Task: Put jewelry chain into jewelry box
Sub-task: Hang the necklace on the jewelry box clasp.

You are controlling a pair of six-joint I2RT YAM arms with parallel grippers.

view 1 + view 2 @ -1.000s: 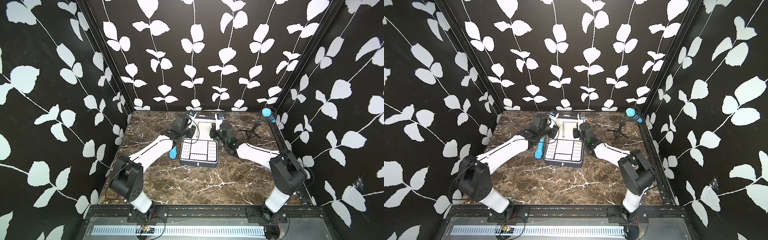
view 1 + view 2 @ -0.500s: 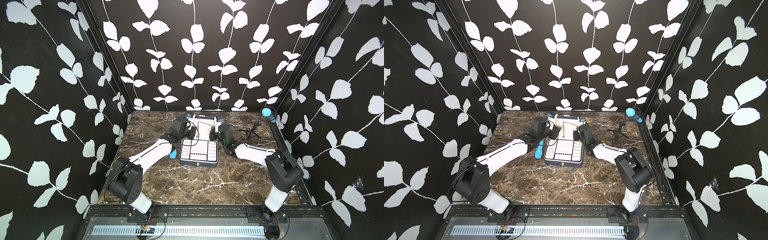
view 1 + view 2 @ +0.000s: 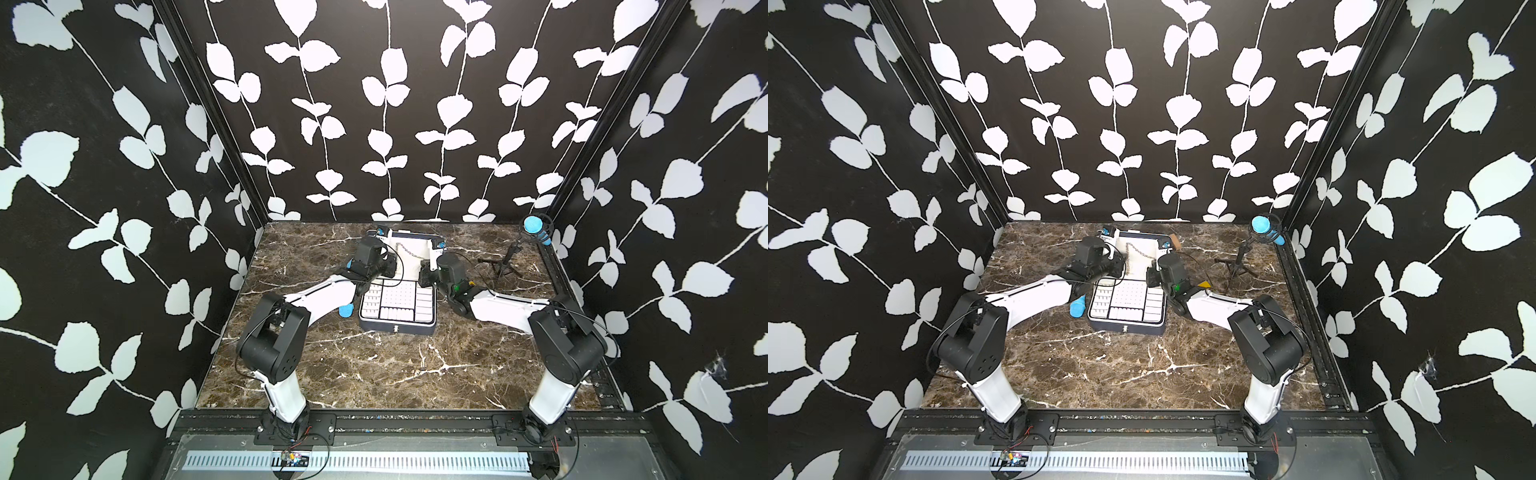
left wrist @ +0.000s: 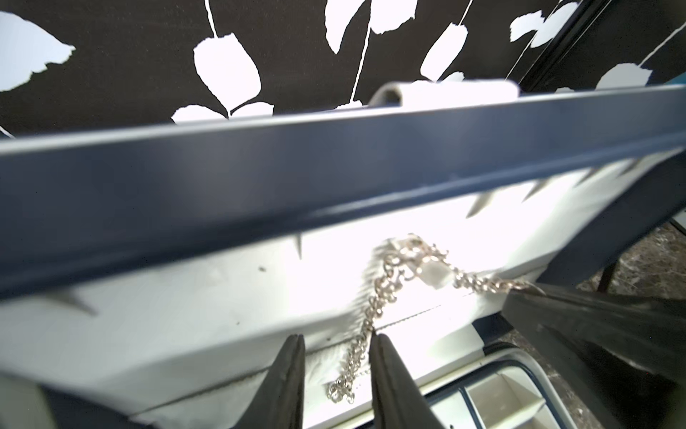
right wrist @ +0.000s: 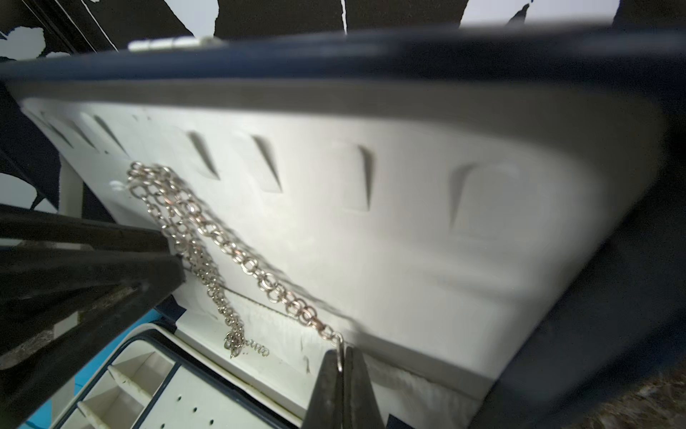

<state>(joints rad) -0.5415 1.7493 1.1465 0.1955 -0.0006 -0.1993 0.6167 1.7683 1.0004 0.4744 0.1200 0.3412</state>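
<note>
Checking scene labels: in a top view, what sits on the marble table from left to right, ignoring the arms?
Small blue cylinder → dark navy hinged jewelry box with white tray → small yellow block → black mini tripod.

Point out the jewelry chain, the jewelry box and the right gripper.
jewelry chain (image 5: 249, 264): right wrist view, mid-length links against the open lid.
jewelry box (image 3: 415, 328): in a top view, navy front wall.
right gripper (image 5: 343, 358): right wrist view, between its tips, shut on the chain's end.
</note>
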